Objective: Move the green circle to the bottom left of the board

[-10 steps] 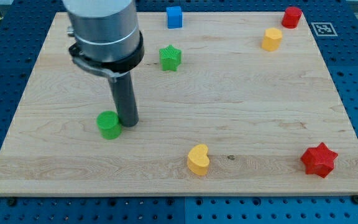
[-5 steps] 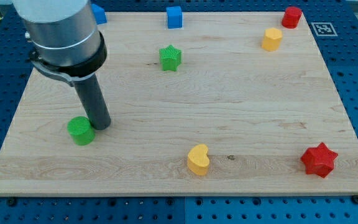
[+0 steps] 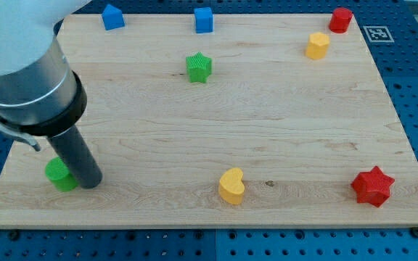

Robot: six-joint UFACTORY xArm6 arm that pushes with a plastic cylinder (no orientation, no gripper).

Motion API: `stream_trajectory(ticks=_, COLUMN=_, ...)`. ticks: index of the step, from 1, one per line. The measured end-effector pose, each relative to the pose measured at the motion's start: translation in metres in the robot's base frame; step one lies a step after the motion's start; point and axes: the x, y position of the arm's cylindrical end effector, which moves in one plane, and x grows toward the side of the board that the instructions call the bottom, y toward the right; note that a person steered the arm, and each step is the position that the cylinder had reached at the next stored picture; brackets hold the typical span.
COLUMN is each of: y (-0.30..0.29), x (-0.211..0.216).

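The green circle [image 3: 60, 175] lies near the wooden board's bottom left corner [image 3: 9, 206]. My tip [image 3: 91, 183] rests on the board touching the circle's right side. The dark rod and the grey arm body above it hide the board's left edge at mid-height.
A green star [image 3: 199, 67] sits at upper middle. A blue block [image 3: 112, 17] and a blue cube [image 3: 204, 19] stand along the top edge. A yellow block [image 3: 316, 45] and a red block [image 3: 340, 19] are at top right. A yellow heart [image 3: 231, 185] and a red star [image 3: 372, 185] are near the bottom edge.
My tip has slid left and down, pushing the green circle from the lower middle-left to near the bottom left corner. The other blocks have not moved.
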Motion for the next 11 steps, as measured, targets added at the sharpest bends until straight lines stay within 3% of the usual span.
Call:
stream_trajectory(ticks=2, y=-0.017, x=-0.038)
stream_trajectory(ticks=3, y=-0.042, x=-0.039)
stream_trajectory(ticks=6, y=-0.046, x=-0.012)
stream_trajectory(ticks=7, y=-0.033, x=-0.058)
stream_trajectory(ticks=8, y=-0.010, x=-0.078)
stream_trajectory(ticks=10, y=-0.007, x=-0.080)
stream_trajectory(ticks=11, y=0.026, x=-0.108)
